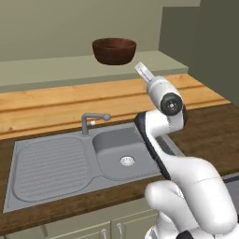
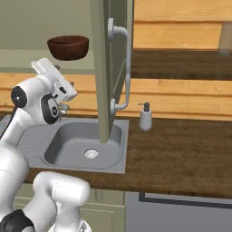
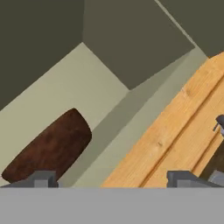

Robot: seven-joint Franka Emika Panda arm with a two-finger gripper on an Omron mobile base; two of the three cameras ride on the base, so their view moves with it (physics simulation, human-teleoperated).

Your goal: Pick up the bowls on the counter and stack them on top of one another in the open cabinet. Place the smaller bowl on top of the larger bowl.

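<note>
The white arm (image 1: 186, 177) rises nearest the cameras, reaching over the sink (image 1: 70, 163) toward the open cabinet (image 1: 56, 70). Its gripper (image 3: 111, 177) has its jaws spread wide and empty, just right of the larger bowl (image 1: 114, 50). That bowl sits upright on the pale shelf, near its front edge, ready to receive the smaller one, judging by its placement. The shelf has bare room left and behind the bowl. The cabinet door (image 2: 106, 68) stands open on the right, its edge close beside the arm, limiting a rightward swing.
</note>
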